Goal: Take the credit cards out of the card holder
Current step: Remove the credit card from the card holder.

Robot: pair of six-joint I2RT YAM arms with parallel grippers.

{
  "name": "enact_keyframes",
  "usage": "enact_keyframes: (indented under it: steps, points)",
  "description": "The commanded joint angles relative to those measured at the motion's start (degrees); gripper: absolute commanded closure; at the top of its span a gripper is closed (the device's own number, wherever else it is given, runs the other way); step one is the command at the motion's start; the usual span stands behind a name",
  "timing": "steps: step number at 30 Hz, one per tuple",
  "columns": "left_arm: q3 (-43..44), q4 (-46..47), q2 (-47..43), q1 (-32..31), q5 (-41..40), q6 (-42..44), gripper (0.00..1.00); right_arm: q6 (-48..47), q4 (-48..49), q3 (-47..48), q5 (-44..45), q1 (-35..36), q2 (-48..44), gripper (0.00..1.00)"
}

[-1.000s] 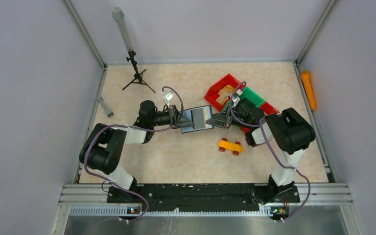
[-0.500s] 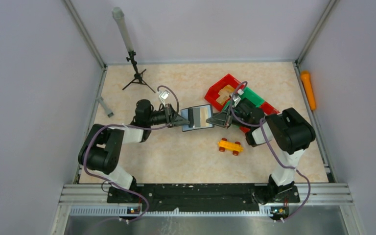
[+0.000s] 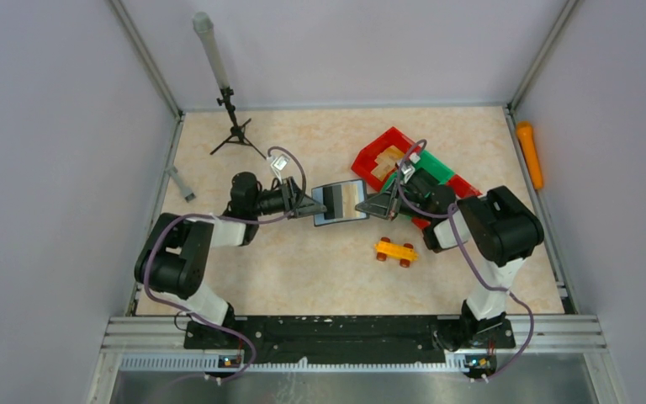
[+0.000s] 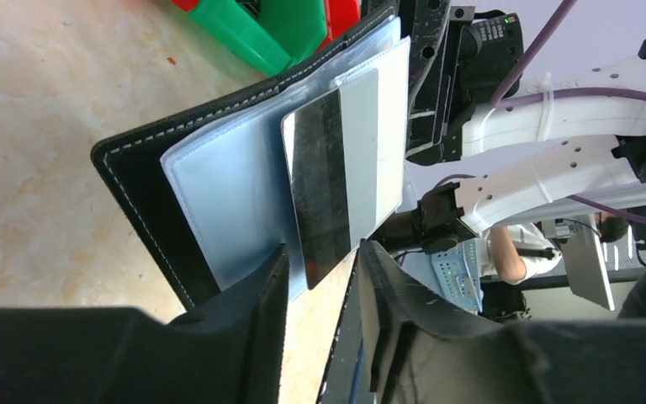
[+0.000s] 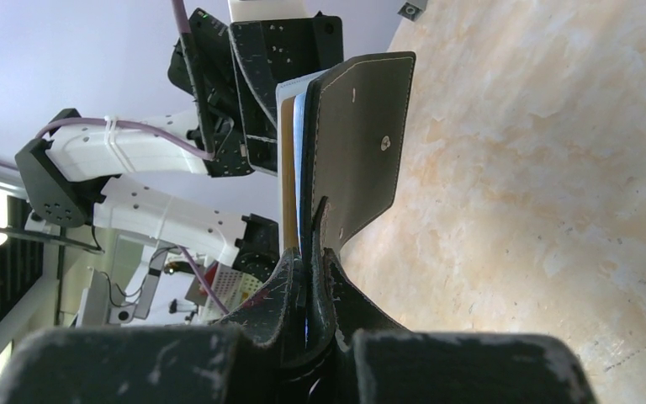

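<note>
Two fingers of the left hand (image 4: 324, 257) stand partly apart with nothing pinched between them. The near end of a card (image 4: 336, 168) with a dark magnetic stripe lies in the gap, and I cannot tell whether either finger brushes it. Just ahead of the fingertips, that card sticks part-way out of a clear plastic sleeve (image 4: 219, 194) inside the card holder (image 4: 139, 177), which is held open above the worktop (image 4: 34, 126) between the two hands. On the holder's far side from the left hand, the right hand (image 5: 309, 252) is closed tight on the holder's edge and carries it. The step in hand, as I judge it, is drawing this card free. To do it well, the left hand should centre on the card's exposed end and close on the card alone, not on the sleeve or the cover beneath it. It should then pull straight back along the line of the sleeve, away from the right hand, which should clamp firmly as the counter-pull. A skewed pull would likely jam a corner in the pocket or tug the holder loose. Past the right hand lie green and red bins (image 4: 261, 34), out of the pull's way.
</note>
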Motion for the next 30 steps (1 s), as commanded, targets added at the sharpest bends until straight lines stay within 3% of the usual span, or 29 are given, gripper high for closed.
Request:
enact_keyframes:
  steps: [1, 8, 13, 16, 21, 24, 30]
  points:
    - [-1.0, 9.5, 1.9, 0.2, 0.9, -3.9, 0.58, -0.4, 13.0, 0.3, -1.0, 0.6, -2.9, 1.00]
    - [-1.3, 22.4, 7.2, 0.2, 2.9, -13.0, 0.57, -0.3, 13.1, 1.1, -1.7, 1.6, -2.7, 1.00]
    - [-1.3, 24.9, 7.8, 0.2, 3.1, -14.6, 0.59, -0.2, 13.0, 1.3, -1.9, 1.9, -2.4, 1.00]
    - [-1.3, 24.6, 7.5, 0.1, 3.1, -14.3, 0.66, -0.2, 13.0, 1.3, -1.8, 2.0, -2.2, 1.00]
    - [-1.2, 24.6, 7.5, 0.1, 3.3, -14.2, 0.91, -0.1, 13.0, 1.4, -1.8, 2.1, -1.9, 1.00]
    - [-1.2, 24.7, 7.4, 0.1, 3.2, -14.2, 1.00, -0.1, 13.0, 1.4, -1.9, 2.1, -1.9, 1.00]
    - [-1.2, 23.7, 6.8, 0.4, 3.2, -13.5, 1.00, -0.2, 12.9, 1.3, -1.7, 2.0, -2.1, 1.00]
